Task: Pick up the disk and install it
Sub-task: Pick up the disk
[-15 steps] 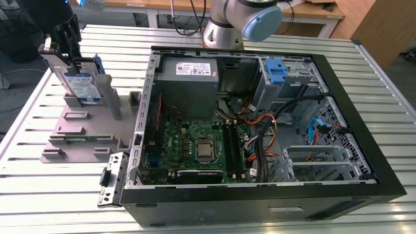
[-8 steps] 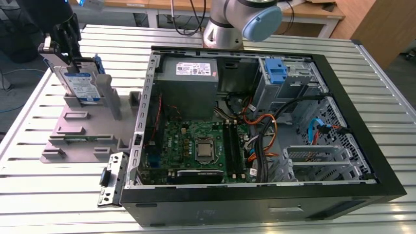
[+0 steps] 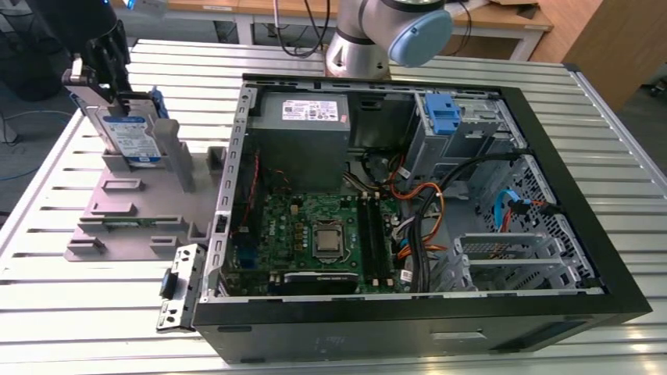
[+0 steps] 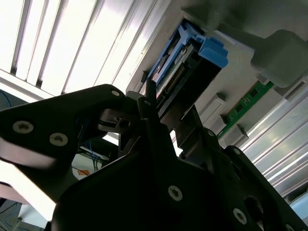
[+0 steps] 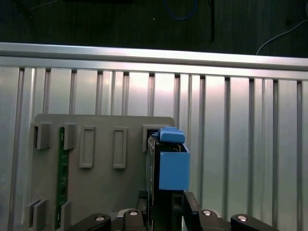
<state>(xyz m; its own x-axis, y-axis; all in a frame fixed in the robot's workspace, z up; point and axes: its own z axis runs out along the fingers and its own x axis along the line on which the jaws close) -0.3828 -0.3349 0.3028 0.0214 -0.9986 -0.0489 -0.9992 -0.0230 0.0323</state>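
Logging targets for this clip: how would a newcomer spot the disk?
Beside the open computer case, on the exterior view's left, lies a grey holder plate. The disk stands upright in it under the gripper: silver, white-and-blue label, blue frame, unlike the bare blue bracket inside the case.

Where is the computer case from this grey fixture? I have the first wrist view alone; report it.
Observer: The open computer case lies to the exterior view's right of the grey fixture, on the same slatted table.
Operator: Give me the disk's pose.
Observer: The disk stands upright in the fixture, label face toward the exterior camera, with the gripper at its top end.
Operator: Name what sits in the drive bay.
Observer: A bare blue bracket, at the case's far corner, to the exterior view's right of the grey power supply.
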